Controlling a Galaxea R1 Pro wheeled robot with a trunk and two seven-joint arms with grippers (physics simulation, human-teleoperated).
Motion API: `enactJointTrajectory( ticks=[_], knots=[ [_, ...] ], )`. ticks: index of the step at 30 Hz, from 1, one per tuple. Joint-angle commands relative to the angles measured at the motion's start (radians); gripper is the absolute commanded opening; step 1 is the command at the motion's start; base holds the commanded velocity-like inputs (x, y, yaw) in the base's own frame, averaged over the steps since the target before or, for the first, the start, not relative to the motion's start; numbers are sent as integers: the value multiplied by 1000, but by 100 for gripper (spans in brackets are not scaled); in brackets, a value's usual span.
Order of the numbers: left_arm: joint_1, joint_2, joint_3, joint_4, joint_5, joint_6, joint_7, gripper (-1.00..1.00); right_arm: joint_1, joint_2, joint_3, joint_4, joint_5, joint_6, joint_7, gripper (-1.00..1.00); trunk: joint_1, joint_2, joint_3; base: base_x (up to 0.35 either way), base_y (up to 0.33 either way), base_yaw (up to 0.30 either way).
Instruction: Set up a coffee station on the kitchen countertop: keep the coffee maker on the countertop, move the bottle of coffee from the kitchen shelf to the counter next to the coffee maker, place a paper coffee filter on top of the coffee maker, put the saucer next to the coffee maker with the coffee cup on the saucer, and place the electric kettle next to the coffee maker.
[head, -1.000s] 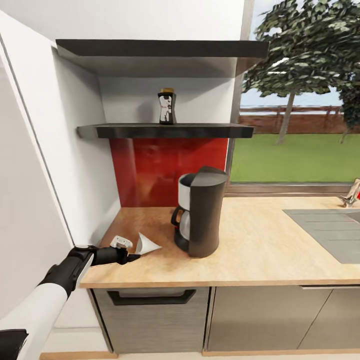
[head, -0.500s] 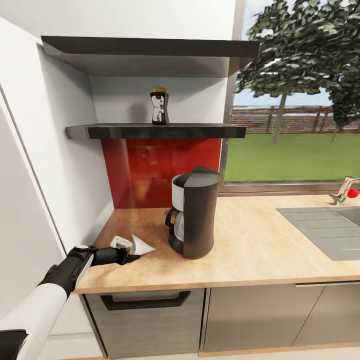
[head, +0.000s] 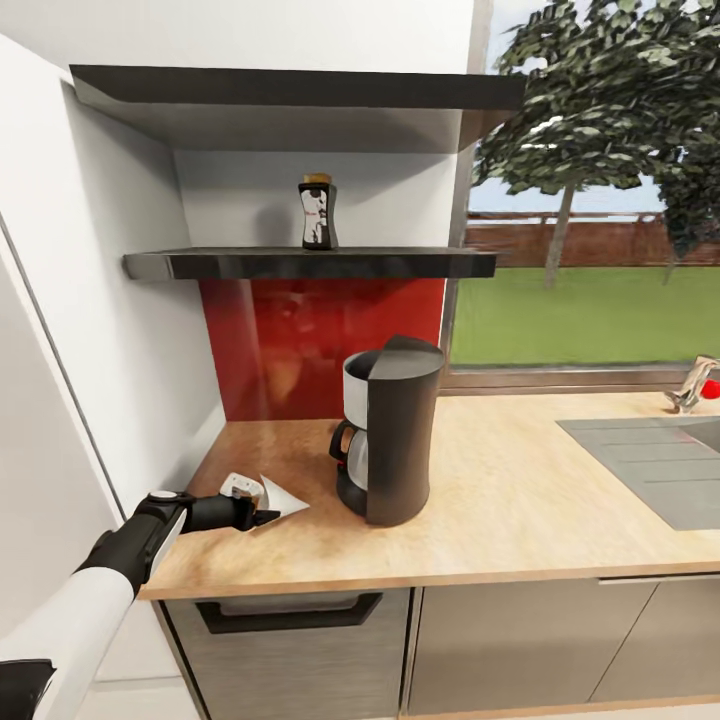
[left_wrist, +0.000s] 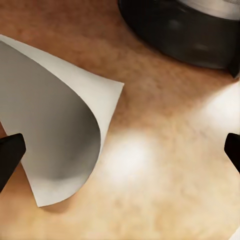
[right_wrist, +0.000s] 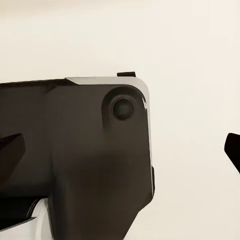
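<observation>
**Mia:** Where is the paper coffee filter (head: 278, 496)?

**Ben:** It lies on the worktop (head: 520, 500), near the front left corner. The left claw (head: 262, 502) is right at it. The coffee maker (head: 392, 443) stands close by, further in.

**Mia:** Is the claw holding it?

**Ben:** I cannot tell. In the left wrist view the two black tips are far apart, so the left claw is spread wide. The filter (left_wrist: 55, 125) sits by one tip (left_wrist: 10, 155), but I can't see if they touch.

**Mia:** What has changed?

**Ben:** Mostly the camera. The whole picture has slid a bit from a second ago, so the robot's head or body has moved. The arm looks the same, but the filter now sits a bit closer in to the claw. So the filter still needs to go on top of the coffee maker.

**Mia:** And the bottle of coffee (head: 318, 212)?

**Ben:** It's up on the kitchen shelf (head: 310, 263).

**Mia:** Anything hard to see?

**Ben:** The right claw (right_wrist: 122, 150). Its wrist view shows its tips wide apart, grasping nothing, and a dark robot part against a pale wall. The sink (head: 655, 470) is cut off at the edge.
</observation>
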Motion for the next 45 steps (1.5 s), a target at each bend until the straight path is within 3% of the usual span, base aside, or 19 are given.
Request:
enactJointTrajectory(
  ticks=[1, 15, 45],
  knots=[
    [0, 0, 0, 0, -1, 7, -3, 100, 0, 0, -6, 1, -2, -4, 1, 100, 0, -1, 0, 10, 0, 0],
    [4, -4, 2, 14, -4, 6, -3, 100, 0, 0, -4, 3, -1, -4, 1, 100, 0, -1, 0, 99, 0, 0],
    [75, -5, 1, 15, -4, -26, -2, 100, 0, 0, -4, 7, 1, -2, -5, 100, 0, -1, 0, 43, 0, 0]
  ],
)
